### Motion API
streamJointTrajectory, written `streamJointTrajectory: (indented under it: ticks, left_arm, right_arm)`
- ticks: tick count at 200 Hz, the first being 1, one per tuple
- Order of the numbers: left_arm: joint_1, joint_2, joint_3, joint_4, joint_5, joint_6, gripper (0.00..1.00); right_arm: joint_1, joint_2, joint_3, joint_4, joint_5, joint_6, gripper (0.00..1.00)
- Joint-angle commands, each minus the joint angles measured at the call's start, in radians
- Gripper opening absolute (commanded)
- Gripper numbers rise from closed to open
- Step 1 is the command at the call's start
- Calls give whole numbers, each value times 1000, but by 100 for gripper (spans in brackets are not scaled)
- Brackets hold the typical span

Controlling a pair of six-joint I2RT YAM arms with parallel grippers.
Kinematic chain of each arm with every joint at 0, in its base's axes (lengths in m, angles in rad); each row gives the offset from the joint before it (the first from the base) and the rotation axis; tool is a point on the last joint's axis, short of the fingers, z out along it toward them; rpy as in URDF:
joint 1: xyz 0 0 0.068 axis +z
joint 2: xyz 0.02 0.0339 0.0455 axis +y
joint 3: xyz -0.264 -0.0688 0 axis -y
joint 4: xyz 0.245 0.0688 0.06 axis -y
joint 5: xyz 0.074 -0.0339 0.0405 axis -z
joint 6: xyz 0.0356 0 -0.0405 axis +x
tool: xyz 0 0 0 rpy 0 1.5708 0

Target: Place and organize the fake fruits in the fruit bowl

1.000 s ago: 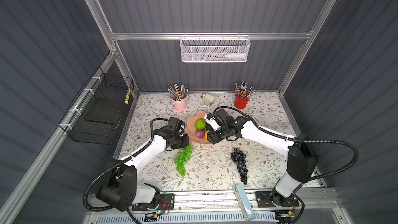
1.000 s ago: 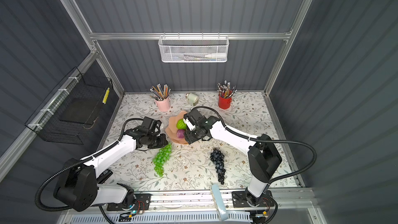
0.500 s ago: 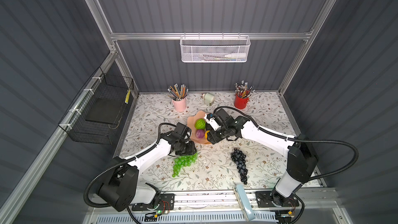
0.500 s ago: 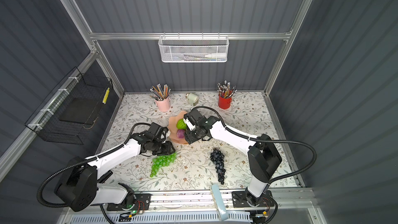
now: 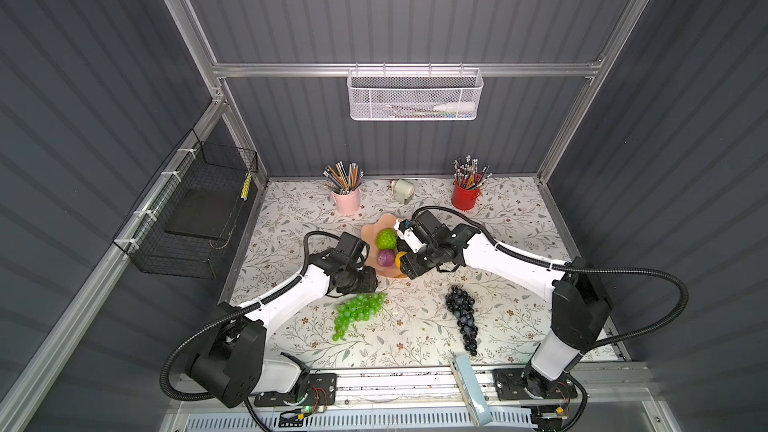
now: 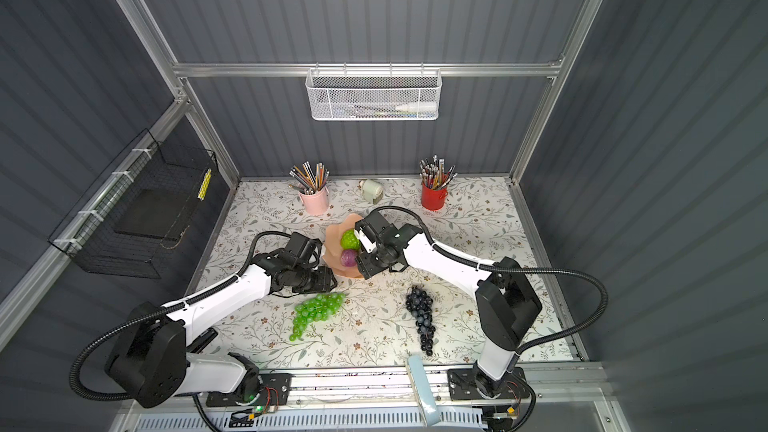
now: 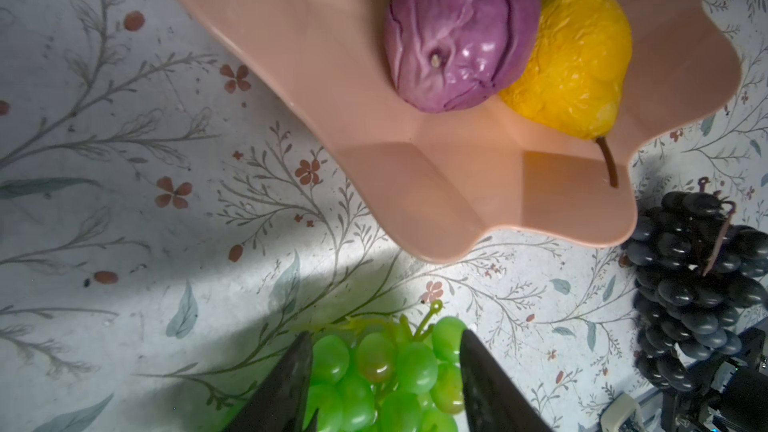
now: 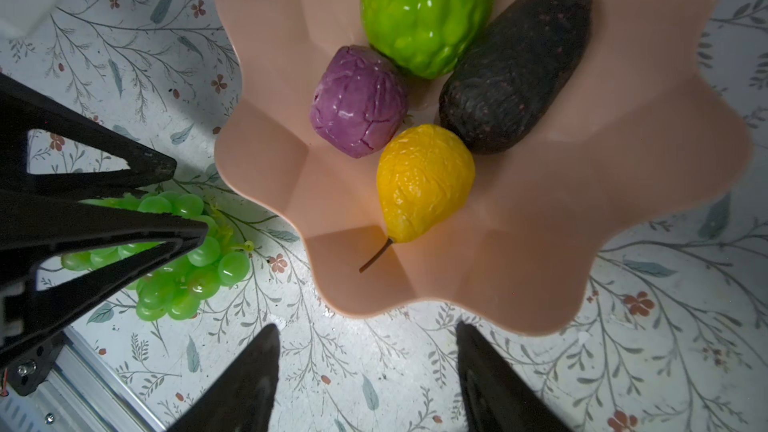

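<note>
The peach-pink fruit bowl (image 5: 371, 234) (image 8: 519, 243) holds a bumpy lime-green ball (image 8: 424, 10), a purple ball (image 8: 359, 102), a dark avocado (image 8: 515, 64) and a yellow fruit (image 8: 419, 185). A green grape bunch (image 5: 358, 313) (image 7: 390, 372) lies on the table just in front of the bowl. My left gripper (image 7: 385, 333) (image 5: 374, 289) is open, its fingers on either side of the bunch's stem end. A dark grape bunch (image 5: 462, 313) (image 7: 690, 276) lies to the right. My right gripper (image 8: 365, 325) (image 5: 409, 270) hangs open and empty over the bowl's near rim.
A pink pencil cup (image 5: 345, 201), a red pencil cup (image 5: 464, 197) and a small grey-green object (image 5: 402, 191) stand along the back. A black wire basket (image 5: 195, 218) hangs on the left wall, a white mesh basket (image 5: 415, 95) on the back wall.
My left gripper turned the green grape bunch in front of the bowl, then opened. The bunch turned from hanging lengthwise to lying crosswise on the table. The right arm has not moved.
</note>
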Motion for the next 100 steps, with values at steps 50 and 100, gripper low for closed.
streamJointTrajectory:
  ticks: [50, 100]
  left_arm:
    - [2, -15, 44, -146, 137, 50, 56]
    - [2, 9, 34, -186, 154, 88, 44]
  right_arm:
    - [10, 4, -9, -12, 6, 2, 68]
    - [15, 29, 18, -22, -3, -2, 68]
